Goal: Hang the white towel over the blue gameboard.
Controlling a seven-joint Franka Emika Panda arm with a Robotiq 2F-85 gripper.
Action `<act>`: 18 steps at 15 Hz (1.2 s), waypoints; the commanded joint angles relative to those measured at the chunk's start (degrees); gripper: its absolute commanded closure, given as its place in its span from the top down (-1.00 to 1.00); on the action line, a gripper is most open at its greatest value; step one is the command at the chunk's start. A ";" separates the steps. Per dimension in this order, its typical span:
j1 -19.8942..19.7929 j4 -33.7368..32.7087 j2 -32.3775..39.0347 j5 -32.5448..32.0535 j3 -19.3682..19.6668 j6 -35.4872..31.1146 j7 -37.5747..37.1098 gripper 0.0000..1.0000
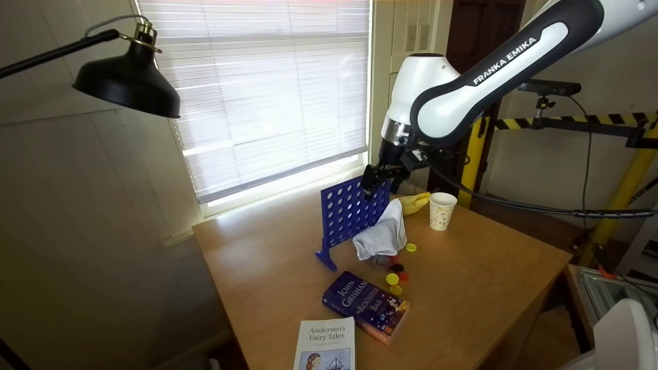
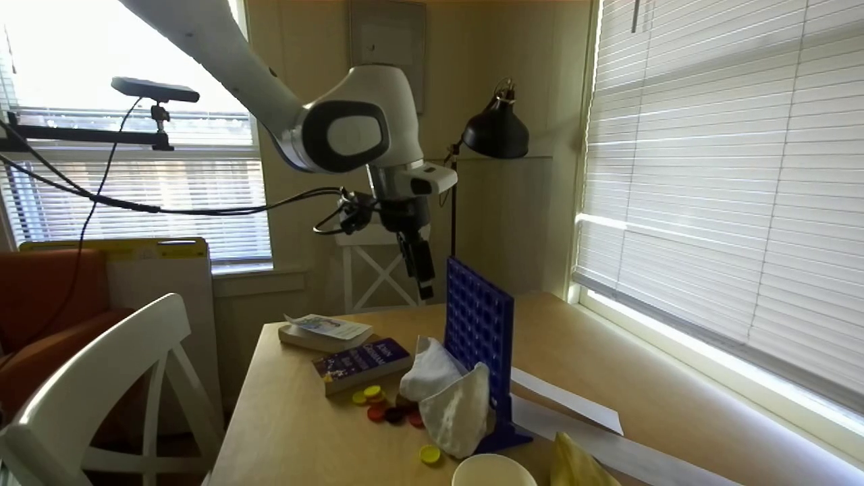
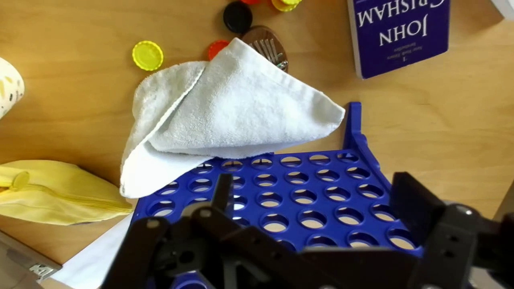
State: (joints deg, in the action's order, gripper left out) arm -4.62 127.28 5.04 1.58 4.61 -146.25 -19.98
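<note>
Hanging outstanding: white terry towel (image 3: 245, 106) lies beside the blue Connect Four grid (image 3: 290, 210)

Surveyed left to right in the wrist view. Left edge: a speckled paper cup (image 3: 9, 86); below it, a yellow fabric pouch (image 3: 60, 192). Next, a yellow disc (image 3: 147, 55), loose on the wooden tabletop (image 3: 80, 124). The towel sits bunched on that tabletop alongside the grid's lower part, its upper edge overlapping a small thumb piano (image 3: 268, 45) in view; contact with the grid cannot be confirmed. Gripper (image 3: 314, 182): fingers spread wide, nothing held, fingertips near the grid's top edge. Right: a John Grisham paperback (image 3: 401, 36), near the towel but apart from it.

Step in hand, as judged: picking up the towel. To do it well, clear the grid's top edge, descend over a raised fold, and pinch fabric only, fingertips off the thumb piano. Lift until the lowest hem passes above the grid, let cloth fall on both faces, and release without dragging; the grid stands upright in both exterior views and could tip if pulled.

Orientation: the towel's long axis slants from a lower-left corner just beside the pouch to a right-hand tip, which points toward the grid's foot (image 3: 354, 116) nearest the paperback. It runs roughly parallel to the grid's length. A further corner points up the wrist view, away from the grid.
</note>
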 commanded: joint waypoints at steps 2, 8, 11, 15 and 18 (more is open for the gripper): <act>0.49 -0.15 -0.32 0.14 0.28 0.21 0.19 1.00; -1.44 -0.54 -0.29 0.75 2.35 1.25 2.29 1.00; -3.53 -0.22 -0.12 4.03 3.98 1.26 6.40 1.00; -6.67 -0.01 1.47 13.12 4.67 1.36 17.41 1.00; -8.51 -0.06 3.79 18.93 4.59 1.11 24.19 1.00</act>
State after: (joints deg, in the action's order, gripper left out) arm -11.59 127.45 6.68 15.16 9.51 -145.51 -1.87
